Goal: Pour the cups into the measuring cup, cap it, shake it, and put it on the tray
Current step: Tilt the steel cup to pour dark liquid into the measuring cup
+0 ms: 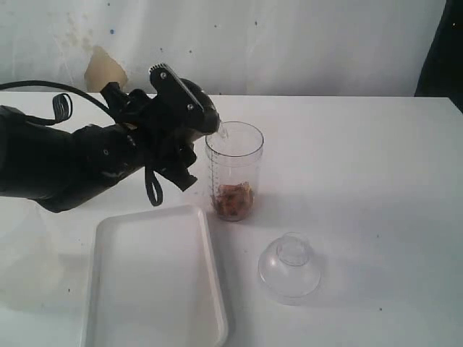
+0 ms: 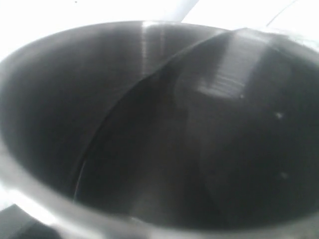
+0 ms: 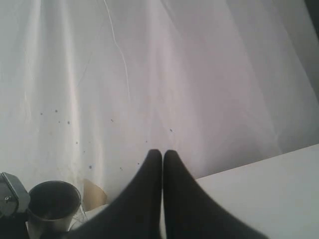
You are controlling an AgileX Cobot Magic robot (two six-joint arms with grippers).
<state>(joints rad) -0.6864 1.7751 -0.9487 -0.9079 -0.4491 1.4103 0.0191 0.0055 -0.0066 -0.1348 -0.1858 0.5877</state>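
– White tbl, stained pale wall behind. Where's the measuring cup (image 1: 235, 173)?
– Upright mid-tbl, brown bits in its bottom. All places ref'd to it.
– L arm?
– At its rim, on the ext. view's left: left gripper (image 1: 207, 124), fingers clamped round the steel tumbler (image 2: 159, 129). Tumbler tipped, long axis leaning toward the cup, lip just over the rim.
– Emptied?
– Can't tell; wrist cam shows only dark inner wall.
– R arm?
– The right gripper (image 3: 162, 158) has fingers pressed together, nothing between. Not in ext. view, so well apart from the cup.
– And the cap (image 1: 289, 269)?
– On tbl near the cup, camera-side, to its right. The tray (image 1: 101, 238) is camera-side, to its left.
– Verdict?
– Pour hinges on lip sitting inside rim as tilt grows. Cap lies R-arm side, so R prob. nearer for capping.
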